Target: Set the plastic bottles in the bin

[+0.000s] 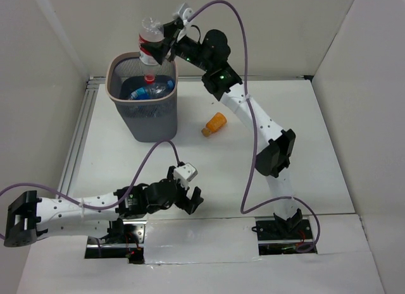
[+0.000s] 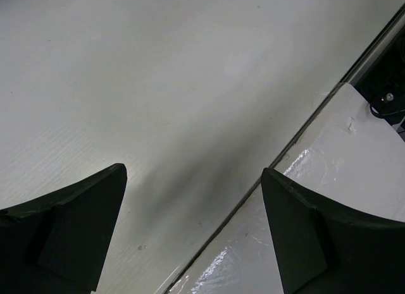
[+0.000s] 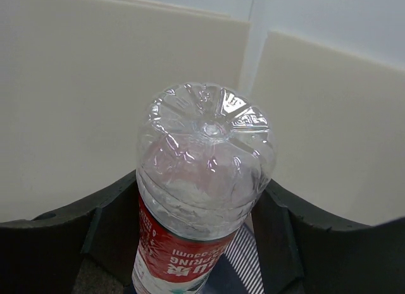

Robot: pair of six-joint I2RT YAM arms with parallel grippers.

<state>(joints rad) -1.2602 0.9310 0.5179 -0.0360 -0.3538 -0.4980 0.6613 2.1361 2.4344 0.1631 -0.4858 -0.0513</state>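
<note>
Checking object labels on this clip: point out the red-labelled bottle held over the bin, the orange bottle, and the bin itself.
Red-labelled bottle point(image 1: 150, 33), top external view, clear body by its upturned base.
Orange bottle point(image 1: 215, 123), top external view, middle of its body.
Bin point(image 1: 149, 123), top external view, near mesh wall.

On the red label point(image 3: 180, 259) of the clear bottle point(image 3: 205, 174) I hold upside down, white letters read "…PRING". Beside them is a figure ending in "ml", its digits unclear.

So it's a white tabletop point(image 1: 316, 155) boxed in by cream panels point(image 1: 285, 28) at the back and both sides, metal rail point(image 1: 79, 136) along the left edge, evenly lit.
</note>
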